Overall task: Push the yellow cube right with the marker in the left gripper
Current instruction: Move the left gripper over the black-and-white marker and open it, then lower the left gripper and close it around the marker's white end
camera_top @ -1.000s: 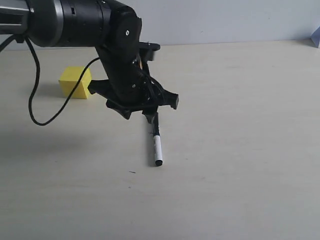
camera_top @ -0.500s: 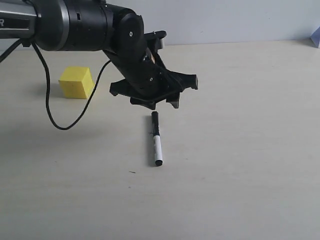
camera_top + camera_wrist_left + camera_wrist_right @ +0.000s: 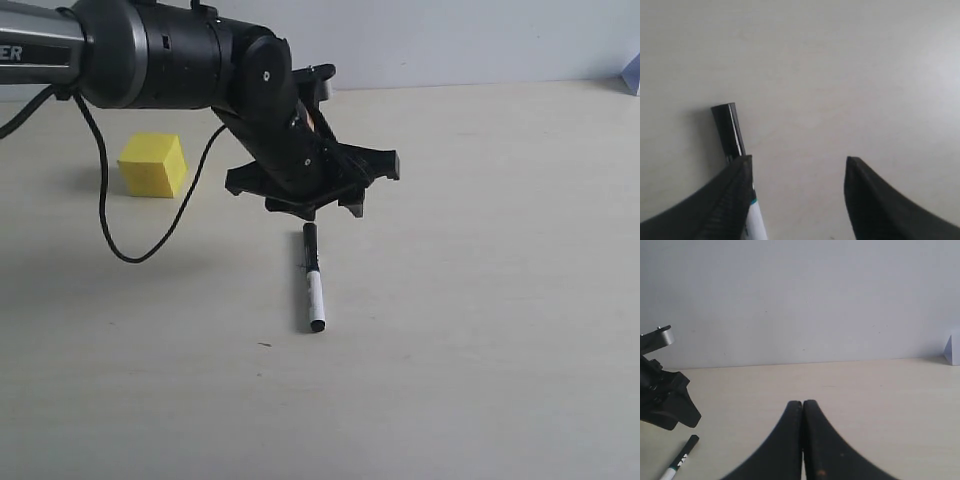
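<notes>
Hovering left tool, marker print illegible

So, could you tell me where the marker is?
In the exterior view, the marker lies flat on the table, just below the open left end effector, right of the yellow cube.

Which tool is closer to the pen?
Left. The left tool hangs open just above one black end of the pen, not holding it. The right tool is shut and farther off, outside the exterior view.
</notes>
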Tool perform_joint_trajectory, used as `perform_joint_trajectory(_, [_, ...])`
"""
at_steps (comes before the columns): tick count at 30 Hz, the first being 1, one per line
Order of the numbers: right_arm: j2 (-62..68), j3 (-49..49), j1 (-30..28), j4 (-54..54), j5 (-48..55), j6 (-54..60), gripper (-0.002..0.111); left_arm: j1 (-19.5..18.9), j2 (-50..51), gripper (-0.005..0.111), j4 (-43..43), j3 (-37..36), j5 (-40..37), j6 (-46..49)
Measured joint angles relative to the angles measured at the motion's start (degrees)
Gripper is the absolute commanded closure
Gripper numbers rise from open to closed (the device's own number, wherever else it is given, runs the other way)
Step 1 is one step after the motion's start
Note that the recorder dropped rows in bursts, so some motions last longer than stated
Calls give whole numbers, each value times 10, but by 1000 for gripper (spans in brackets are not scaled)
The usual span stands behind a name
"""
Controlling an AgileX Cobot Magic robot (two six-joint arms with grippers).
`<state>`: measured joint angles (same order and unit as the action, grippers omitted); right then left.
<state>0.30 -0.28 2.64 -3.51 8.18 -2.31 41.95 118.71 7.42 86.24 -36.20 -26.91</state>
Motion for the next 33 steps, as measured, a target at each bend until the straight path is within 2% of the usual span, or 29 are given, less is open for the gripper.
perform_joint_trajectory(11, [0,0,0,0,0,0,108,4,7,51,0,15,-54,-44])
perform_joint_trajectory(16, [0,0,0,0,0,0,108,6,43,51,0,16,-56,-53])
perform_joint_trajectory(23, [0,0,0,0,0,0,108,10,103,51,-17,95,-148,-72])
perform_joint_trajectory(33, [0,0,0,0,0,0,108,14,118,51,-19,107,-195,-78])
